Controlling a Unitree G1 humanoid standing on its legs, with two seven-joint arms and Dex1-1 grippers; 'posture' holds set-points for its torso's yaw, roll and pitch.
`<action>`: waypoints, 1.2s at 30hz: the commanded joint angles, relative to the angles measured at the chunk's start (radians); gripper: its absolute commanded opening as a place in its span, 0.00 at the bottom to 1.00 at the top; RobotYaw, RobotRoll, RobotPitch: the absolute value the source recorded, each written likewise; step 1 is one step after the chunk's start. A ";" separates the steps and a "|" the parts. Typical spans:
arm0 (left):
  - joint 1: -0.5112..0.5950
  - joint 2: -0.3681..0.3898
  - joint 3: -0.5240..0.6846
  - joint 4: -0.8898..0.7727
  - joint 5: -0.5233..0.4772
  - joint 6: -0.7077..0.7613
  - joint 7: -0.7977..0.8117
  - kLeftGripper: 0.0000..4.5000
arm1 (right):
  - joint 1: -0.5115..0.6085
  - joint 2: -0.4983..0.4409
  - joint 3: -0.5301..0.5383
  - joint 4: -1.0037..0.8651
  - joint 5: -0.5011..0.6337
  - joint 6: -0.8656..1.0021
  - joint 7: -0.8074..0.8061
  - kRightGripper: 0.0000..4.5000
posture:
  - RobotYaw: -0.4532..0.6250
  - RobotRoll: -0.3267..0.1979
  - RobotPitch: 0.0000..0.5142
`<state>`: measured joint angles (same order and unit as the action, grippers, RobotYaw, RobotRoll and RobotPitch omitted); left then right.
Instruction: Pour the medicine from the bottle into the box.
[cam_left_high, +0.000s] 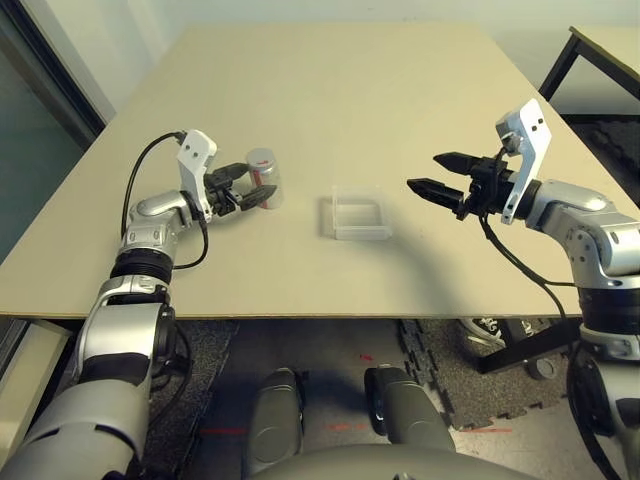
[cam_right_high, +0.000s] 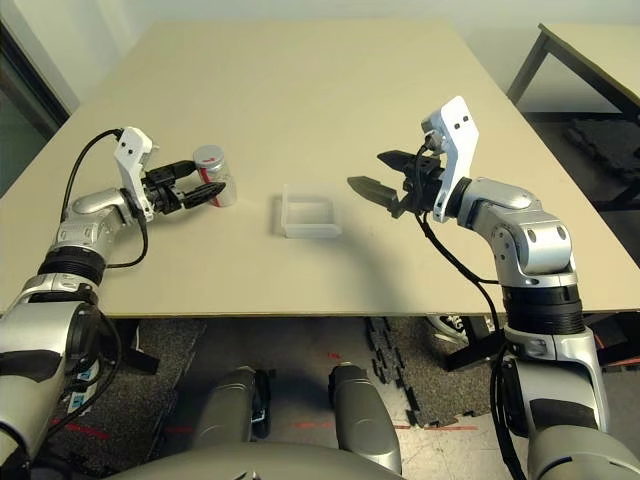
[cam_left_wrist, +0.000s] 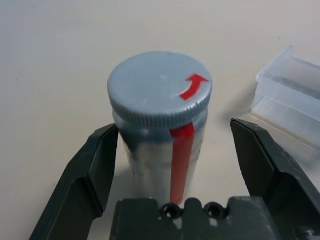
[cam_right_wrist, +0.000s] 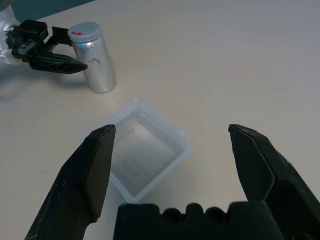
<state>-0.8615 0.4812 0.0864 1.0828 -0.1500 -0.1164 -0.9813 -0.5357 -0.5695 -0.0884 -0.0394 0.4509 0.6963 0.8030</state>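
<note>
The silver-grey bottle (cam_left_high: 264, 176) stands upright on the table's left side, its grey cap with a red arrow (cam_left_wrist: 160, 92) on. My left gripper (cam_left_high: 257, 182) is open with a finger on each side of the bottle's body; in the left wrist view one finger (cam_left_wrist: 97, 165) sits against the bottle and the other stands apart. The clear square box (cam_left_high: 360, 213) rests at the table's middle, to the right of the bottle. My right gripper (cam_left_high: 424, 171) hovers open just right of the box, with nothing between its fingers (cam_right_wrist: 92, 170).
The beige table (cam_left_high: 330, 80) stretches far behind the objects; its front edge runs just below my arms. A second table with black legs (cam_left_high: 598, 50) stands at the back right. Dark floor mats lie under the table.
</note>
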 joint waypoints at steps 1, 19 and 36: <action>-0.024 -0.014 -0.008 0.052 0.034 -0.042 0.043 0.99 | -0.009 0.004 0.012 -0.022 0.011 0.012 -0.006 1.00 | 0.27 0.62 0.14; -0.034 -0.028 -0.004 0.135 0.092 -0.089 0.142 0.60 | -0.032 0.015 0.012 0.002 0.004 -0.004 -0.007 1.00 | 0.27 0.62 0.13; -0.145 -0.046 -0.096 -0.199 0.016 0.120 -0.405 0.60 | -0.194 0.011 0.088 0.057 0.003 -0.022 0.127 1.00 | 0.29 0.62 0.14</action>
<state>-1.0091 0.4412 0.0118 0.9258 -0.1195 -0.0255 -1.3457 -0.7151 -0.5703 -0.0331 0.0100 0.4495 0.6791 0.9135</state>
